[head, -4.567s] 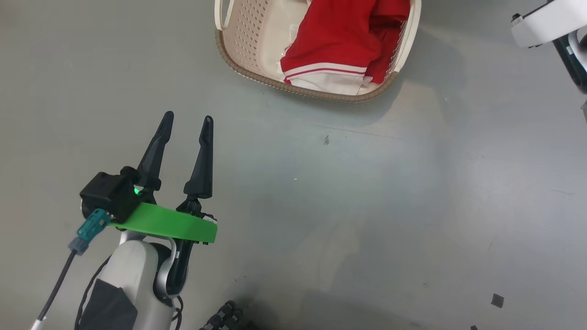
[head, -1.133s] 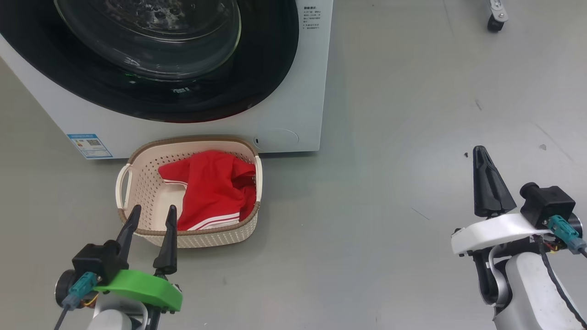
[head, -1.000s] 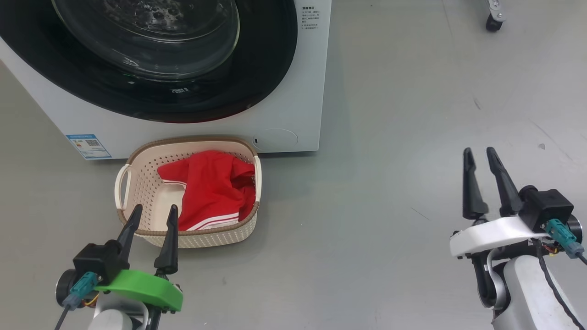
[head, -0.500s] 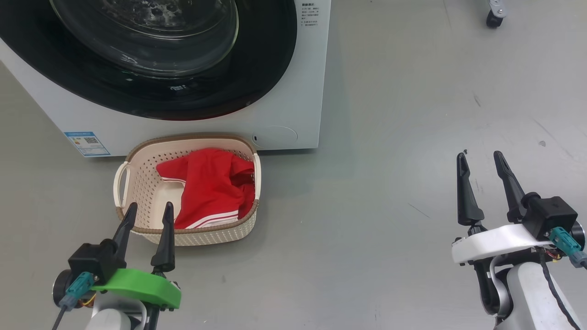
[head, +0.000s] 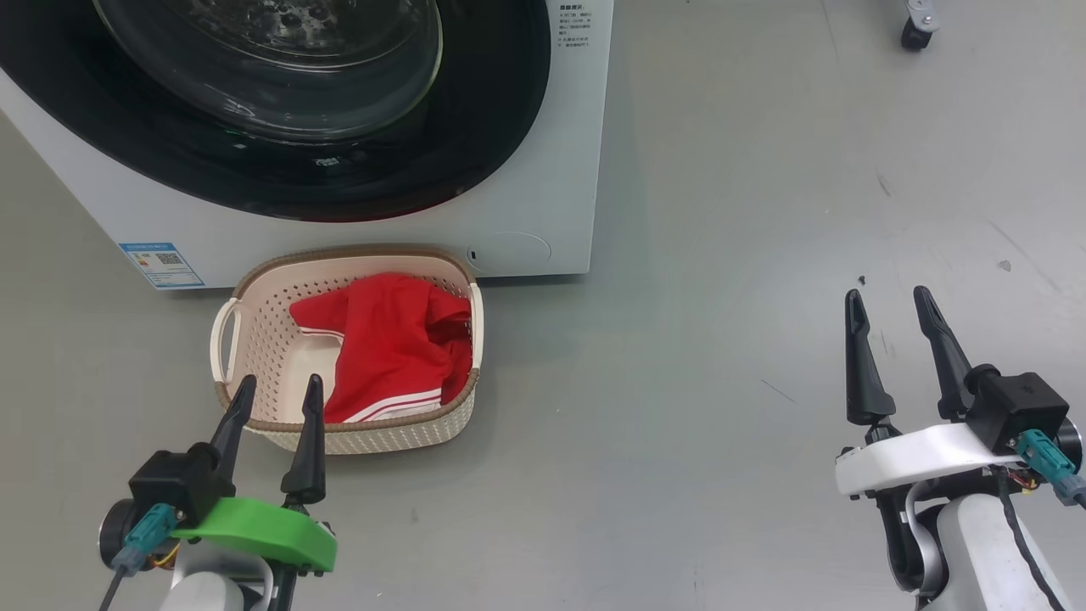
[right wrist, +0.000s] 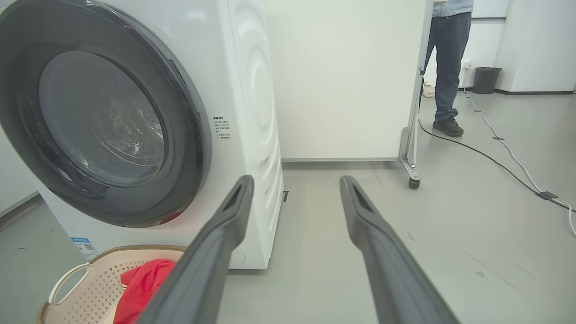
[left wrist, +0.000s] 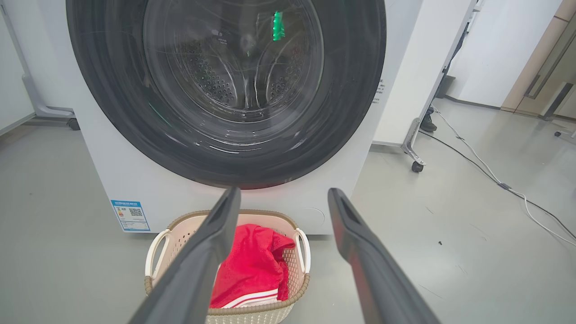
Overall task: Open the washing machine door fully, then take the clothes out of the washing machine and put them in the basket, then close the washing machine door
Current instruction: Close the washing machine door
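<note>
Ahead of the two grippers are one washing machine (head: 560,170), one round washing machine door (head: 484,144), one basket (head: 382,434) and one heap of red clothes (head: 382,339). How many garments make up the heap cannot be told. The left gripper (head: 282,382) and the right gripper (head: 886,294) both have their fingers spread, with nothing between them. The left gripper's tips show just past the basket's near rim, over its inside. The clothes fill the half of the basket further toward the right gripper, and the cream bottom is bare in the other half. The basket's far rim stands close against the machine's lower front, under the door, which sits closed flat on that front. The right gripper hangs well apart from the basket, beyond the machine's right corner, over bare grey floor (head: 696,399). That floor runs open between the grippers and on ahead of the right one to a caster (right wrist: 414,182), a cable (right wrist: 495,157) and a person's legs (right wrist: 447,67).
</note>
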`<state>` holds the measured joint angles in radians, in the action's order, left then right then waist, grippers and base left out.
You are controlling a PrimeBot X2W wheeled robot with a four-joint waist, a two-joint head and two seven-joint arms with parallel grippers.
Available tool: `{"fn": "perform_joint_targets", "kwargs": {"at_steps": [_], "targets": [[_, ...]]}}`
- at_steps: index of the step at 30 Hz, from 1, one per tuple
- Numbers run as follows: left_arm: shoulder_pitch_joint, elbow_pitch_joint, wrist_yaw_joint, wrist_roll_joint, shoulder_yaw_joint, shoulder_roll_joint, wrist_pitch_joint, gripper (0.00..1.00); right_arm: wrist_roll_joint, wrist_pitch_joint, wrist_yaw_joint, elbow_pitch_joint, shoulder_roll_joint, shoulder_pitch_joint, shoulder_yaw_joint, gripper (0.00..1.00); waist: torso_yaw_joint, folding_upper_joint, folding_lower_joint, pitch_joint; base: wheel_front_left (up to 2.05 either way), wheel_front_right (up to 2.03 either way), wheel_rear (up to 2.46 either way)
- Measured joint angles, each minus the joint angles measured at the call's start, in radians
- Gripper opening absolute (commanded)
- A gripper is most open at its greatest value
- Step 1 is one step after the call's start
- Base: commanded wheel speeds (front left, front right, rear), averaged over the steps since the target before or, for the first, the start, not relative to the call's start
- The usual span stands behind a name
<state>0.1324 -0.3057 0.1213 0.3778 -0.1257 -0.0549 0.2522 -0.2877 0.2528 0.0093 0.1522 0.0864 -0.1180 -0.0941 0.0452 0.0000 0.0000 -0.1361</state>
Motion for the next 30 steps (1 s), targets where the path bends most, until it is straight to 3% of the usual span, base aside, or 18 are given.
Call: {"fn": "perform_joint_targets", "kwargs": {"at_steps": [30], "targets": [[-0.008, -0.005, 0.0, 0.007, 0.031, 0.007, 0.0, 1.0, 0.036, 0.0, 0.025, 0.0, -0.016, 0.008, 0.012, 1.0, -0.007, 0.0, 0.0, 0.01, 0.0, 0.0, 0.0]]}}
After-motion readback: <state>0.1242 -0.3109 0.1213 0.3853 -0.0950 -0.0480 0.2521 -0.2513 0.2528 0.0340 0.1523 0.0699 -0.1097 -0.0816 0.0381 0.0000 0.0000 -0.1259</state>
